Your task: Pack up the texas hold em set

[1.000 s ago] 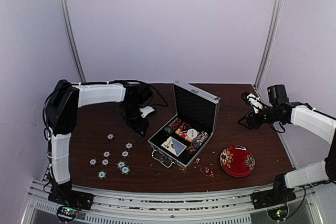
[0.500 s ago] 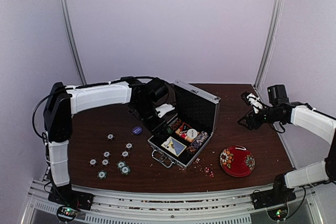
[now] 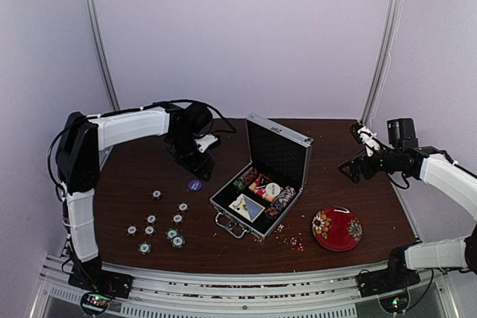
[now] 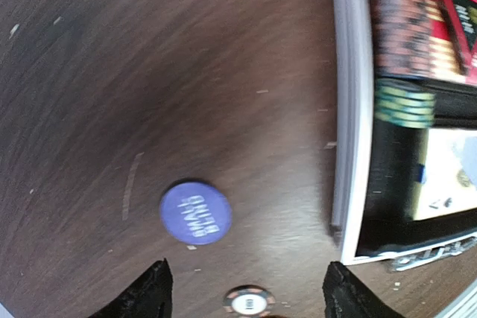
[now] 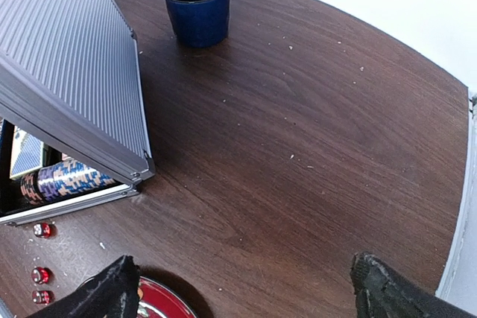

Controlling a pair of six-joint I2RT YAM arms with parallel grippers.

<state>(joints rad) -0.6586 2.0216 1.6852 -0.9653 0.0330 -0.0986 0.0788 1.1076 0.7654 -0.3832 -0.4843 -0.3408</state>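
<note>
I am holding my left fingers point(image 4: 149, 296) spread wide with nothing between them, hovering over the purple chip point(image 4: 195, 212). It is lying flat on the counter point(image 4: 112, 72) near the 9 o'clock side of the open briefcase point(image 3: 277, 147). My right fingers point(image 5: 104, 296) are also gaping wide and empty, well apart from the case at its 3 o'clock. I am judging this step to be lifting that purple chip into the case. To do it well, I am thinking of centring it between the 2 tips and coming straight down until both are touching the wood. Then I would close slowly on its rim, since a thin flat disc is likely to skid or flip. A striped chip point(image 4: 248, 303) is sitting close to my tips, so I am wanting to avoid nudging it. The card deck box point(image 4: 447, 176) and the chip stacks point(image 4: 402, 20) are already sitting in the case. The top view is showing what my left wrist cannot: 9 more loose chips point(image 3: 151, 219) scattered around 8 o'clock of the case, and the red bowl point(image 3: 337, 229) at its 4 o'clock. Only the right wrist view is showing the blue mug point(image 5: 197, 7) behind the lid, which the top view is hiding. My left wrist view is best showing the white lettering on the purple chip, too blurred for me to read.
</note>
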